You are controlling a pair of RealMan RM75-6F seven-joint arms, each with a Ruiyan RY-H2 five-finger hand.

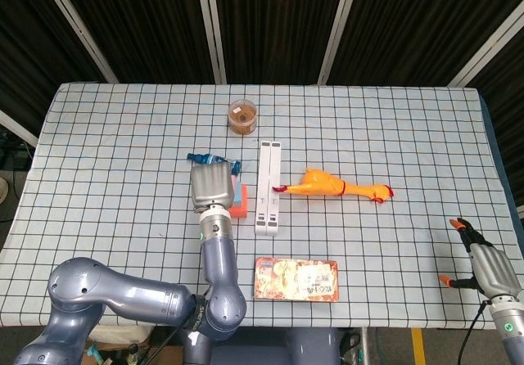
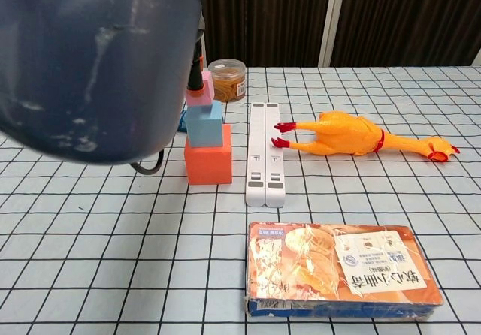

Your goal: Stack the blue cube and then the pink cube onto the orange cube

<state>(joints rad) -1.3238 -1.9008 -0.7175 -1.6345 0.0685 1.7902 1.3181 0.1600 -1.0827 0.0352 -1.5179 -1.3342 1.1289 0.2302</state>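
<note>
The orange cube (image 2: 208, 164) stands on the checked cloth with the blue cube (image 2: 206, 123) sitting squarely on it. Above the blue cube a strip of the pink cube (image 2: 205, 91) shows, tilted, with my left hand's fingers (image 2: 198, 46) on it; whether it rests on the blue cube I cannot tell. From above, my left hand (image 1: 214, 187) covers the stack, leaving only edges of the orange and blue cubes visible. My right hand (image 1: 483, 263) hangs at the table's near right corner, fingers apart and empty.
A white two-bar strip (image 1: 268, 187) lies just right of the stack, then a rubber chicken (image 1: 332, 187). A flat food box (image 1: 296, 279) sits near the front edge, a small jar (image 1: 243, 116) at the back, and a blue bottle (image 1: 199, 159) behind my left hand.
</note>
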